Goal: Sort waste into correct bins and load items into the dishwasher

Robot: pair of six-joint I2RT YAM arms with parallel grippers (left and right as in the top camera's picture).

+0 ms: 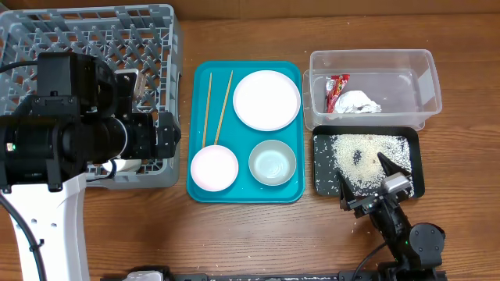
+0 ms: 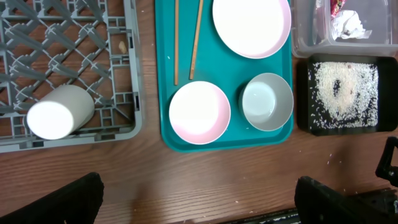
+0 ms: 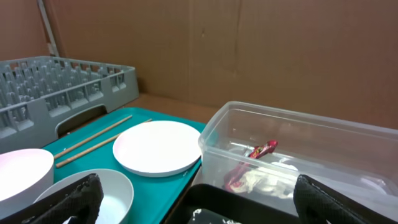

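A white cup (image 2: 59, 112) lies on its side in the grey dish rack (image 1: 47, 35), near its front edge. My left gripper (image 2: 196, 205) is open and empty, high above the table in front of the teal tray (image 1: 244, 191). On that tray are two chopsticks (image 1: 215, 105), the plate (image 1: 266, 99), the pink bowl (image 1: 214, 167) and the greenish bowl (image 1: 273, 162). The clear tub (image 1: 426, 82) holds the red wrapper (image 1: 337, 87) and the paper wad (image 1: 358, 102). Rice (image 1: 367, 154) lies in the black tray (image 1: 416, 160). My right gripper (image 1: 365, 178) is open and empty at that tray's front edge.
My left arm's black body (image 1: 78, 129) covers the front half of the rack in the overhead view. A few loose rice grains (image 1: 360, 227) lie on the wooden table in front of the black tray. A brown wall stands behind the table in the right wrist view.
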